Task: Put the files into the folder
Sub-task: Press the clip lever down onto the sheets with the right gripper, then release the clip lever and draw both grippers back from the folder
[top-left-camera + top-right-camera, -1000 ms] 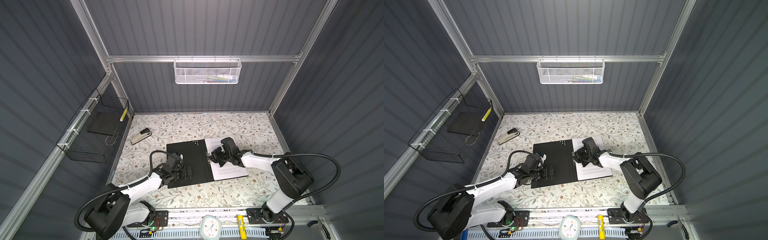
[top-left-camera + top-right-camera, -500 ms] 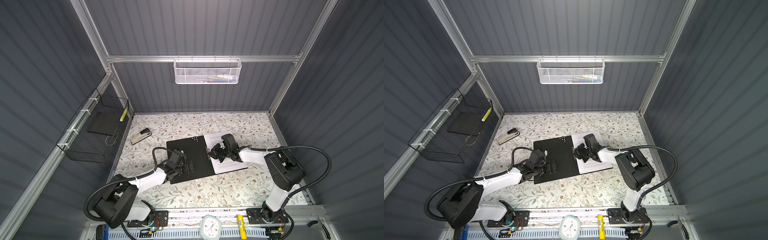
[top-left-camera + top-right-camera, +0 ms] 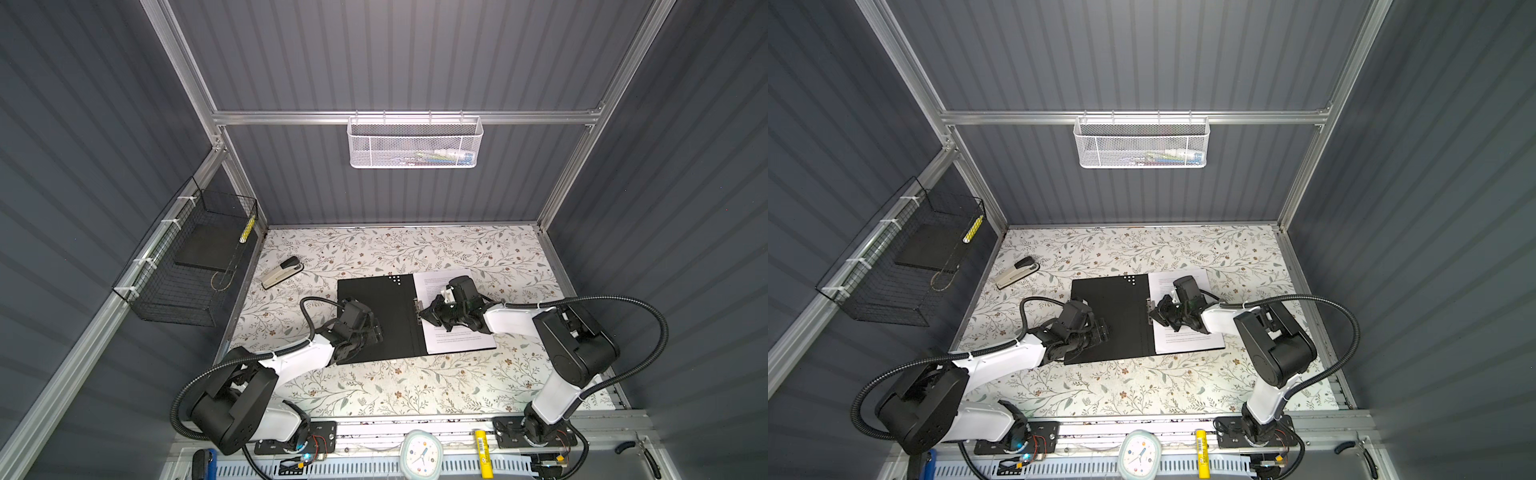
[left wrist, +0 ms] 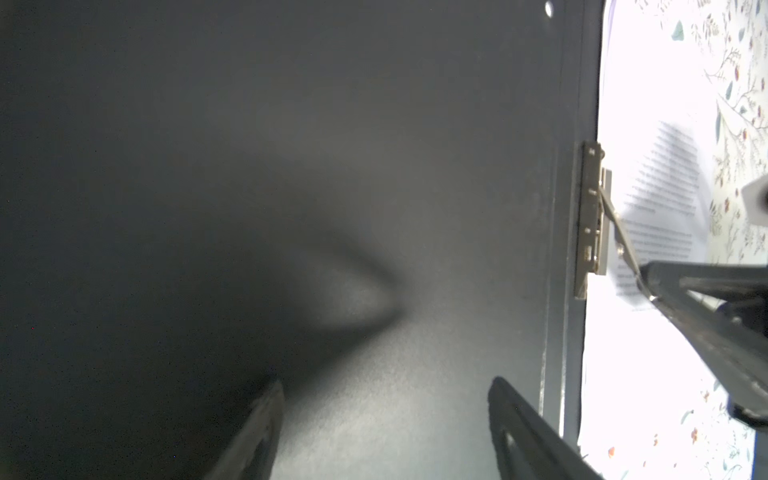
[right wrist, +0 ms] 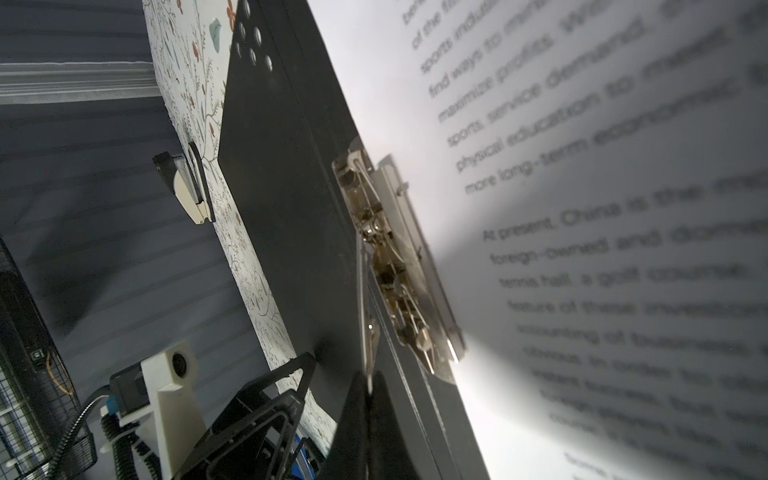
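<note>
The folder (image 3: 386,316) (image 3: 1121,316) lies open on the floral table, black inside up. The files (image 3: 461,340) (image 3: 1183,338) lie as white printed sheets on its right half, their inner edge under the metal clip (image 3: 417,309) (image 5: 395,257) at the spine. My right gripper (image 3: 426,313) (image 5: 368,386) is shut on the clip's thin wire lever (image 5: 361,291), which stands raised off the clip. My left gripper (image 3: 374,328) (image 4: 384,382) is open just above the bare left flap (image 4: 291,187), nothing between its fingers. The right arm hides the middle of the sheets in both top views.
A stapler (image 3: 282,272) lies on the table at the far left. A black wire basket (image 3: 187,266) hangs on the left wall and a white mesh basket (image 3: 415,143) on the back rail. A clock (image 3: 422,455) and a yellow marker (image 3: 482,453) sit on the front rail.
The left gripper has slid a little farther over the black flap and its jaws have narrowed somewhat. The right arm's elbow has swung in; its gripper stays shut at the clip.
</note>
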You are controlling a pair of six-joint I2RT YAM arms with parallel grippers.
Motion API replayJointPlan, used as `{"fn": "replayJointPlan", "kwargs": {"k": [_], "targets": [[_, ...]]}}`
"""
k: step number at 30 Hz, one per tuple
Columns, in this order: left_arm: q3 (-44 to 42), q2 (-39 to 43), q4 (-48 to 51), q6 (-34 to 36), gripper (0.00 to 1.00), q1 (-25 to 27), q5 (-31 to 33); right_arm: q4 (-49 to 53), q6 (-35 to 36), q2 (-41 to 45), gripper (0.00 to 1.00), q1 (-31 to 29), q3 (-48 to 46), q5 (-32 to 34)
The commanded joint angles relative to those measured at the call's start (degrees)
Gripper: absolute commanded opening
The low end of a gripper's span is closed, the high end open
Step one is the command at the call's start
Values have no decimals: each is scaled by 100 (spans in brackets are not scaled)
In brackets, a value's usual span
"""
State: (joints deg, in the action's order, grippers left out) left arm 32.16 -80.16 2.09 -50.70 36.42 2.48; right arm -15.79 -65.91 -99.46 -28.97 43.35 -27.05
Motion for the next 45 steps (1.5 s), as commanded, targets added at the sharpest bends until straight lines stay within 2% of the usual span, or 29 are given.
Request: {"fn": "replayJointPlan", "kwargs": {"k": [1,8,10,16,23,32,42,45], "targets": [[-463,-488,1584,-353,75,-48,398,499,359,-284,0,74,-379,361],[-423,-675,1638,-511,56,-48,446,175,491,-547,0,71,-830,639],[-404,-739,1659,-529,54,-49,479,413,617,-477,0,61,-852,1008],[-361,-921,1658,-540,53,-57,454,777,832,-507,0,42,-849,1495],[-342,-964,1681,-530,53,-57,437,595,724,-884,0,16,-1030,1696],[-289,-996,1764,-555,53,-65,446,928,663,-1087,0,9,-980,2003],[-191,-1061,1835,-529,53,-82,455,915,638,-1767,0,-40,-785,1926],[-163,-1182,1765,-470,53,-83,383,839,731,-1740,0,-43,-776,1799]]}}
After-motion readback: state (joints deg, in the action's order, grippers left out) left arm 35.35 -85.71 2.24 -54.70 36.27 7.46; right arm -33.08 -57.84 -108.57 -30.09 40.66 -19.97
